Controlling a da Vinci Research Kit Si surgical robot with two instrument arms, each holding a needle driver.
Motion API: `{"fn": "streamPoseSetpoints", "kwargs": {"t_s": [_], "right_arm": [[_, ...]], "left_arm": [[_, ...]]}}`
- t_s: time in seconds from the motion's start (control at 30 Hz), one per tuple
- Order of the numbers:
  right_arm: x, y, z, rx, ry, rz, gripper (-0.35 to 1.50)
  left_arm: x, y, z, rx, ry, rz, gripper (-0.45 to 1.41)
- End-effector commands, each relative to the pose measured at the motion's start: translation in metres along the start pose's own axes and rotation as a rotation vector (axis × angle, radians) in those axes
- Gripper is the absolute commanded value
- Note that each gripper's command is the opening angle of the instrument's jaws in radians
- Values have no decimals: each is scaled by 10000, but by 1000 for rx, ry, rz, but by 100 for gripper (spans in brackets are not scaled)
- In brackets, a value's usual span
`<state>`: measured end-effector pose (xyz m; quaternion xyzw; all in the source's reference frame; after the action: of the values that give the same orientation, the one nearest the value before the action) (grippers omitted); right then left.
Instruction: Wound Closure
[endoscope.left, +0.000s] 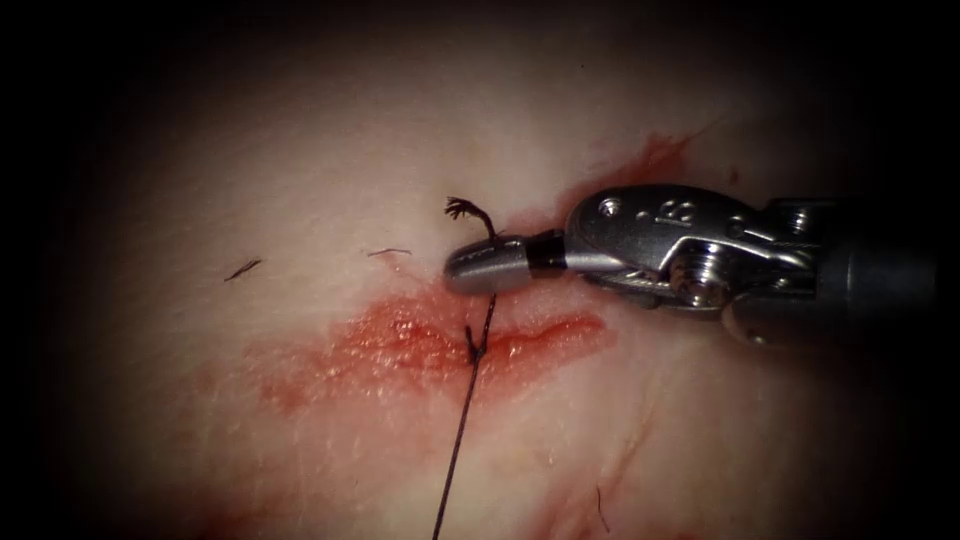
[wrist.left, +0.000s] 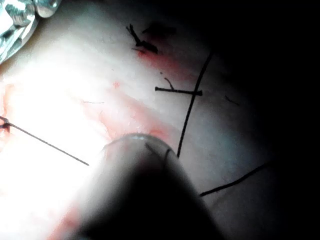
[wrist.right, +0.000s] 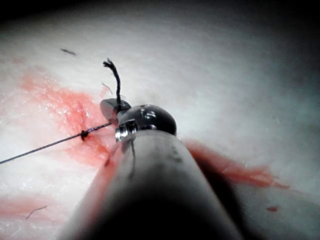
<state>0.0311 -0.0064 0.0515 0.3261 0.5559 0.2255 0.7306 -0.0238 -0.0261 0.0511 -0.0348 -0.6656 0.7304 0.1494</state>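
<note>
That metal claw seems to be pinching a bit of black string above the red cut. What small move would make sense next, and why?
Probably a gentle pull away from the cut. The right tool looks shut on the thread just below its frayed end, and the thread runs down to a knot on the cut in the tissue. Its long strand runs on toward the near side.

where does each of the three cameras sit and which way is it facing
Endoscope view: above and in front of the tissue, facing down on the cut; the right tool enters from the right, jaws shut on the thread above its knot.
Left wrist view: rides the left arm, looking along its shaft at the tissue and thread.
Right wrist view: rides the right arm, looking along its shaft to its jaws.
Shared: endoscope and right wrist views both show the frayed thread end by the jaws, and the knot.
</note>
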Motion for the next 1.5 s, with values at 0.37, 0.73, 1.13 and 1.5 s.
{"fn": "streamPoseSetpoints", "kwargs": {"t_s": [0.37,0.73,1.13,1.5], "right_arm": [[13,3,8,-5,16,-16,-35],[13,-18,0,-55,63,-252,104],[62,-101,-60,-90,238,-299,57],[-1,-90,-21,-50,221,-181,-35]], "left_arm": [[1,-4,6,0,-19,-8,-45],[2,2,-45,-20,114,0,-45],[1,43,-112,117,207,35,-45],[15,64,-181,492,244,252,-45]]}}
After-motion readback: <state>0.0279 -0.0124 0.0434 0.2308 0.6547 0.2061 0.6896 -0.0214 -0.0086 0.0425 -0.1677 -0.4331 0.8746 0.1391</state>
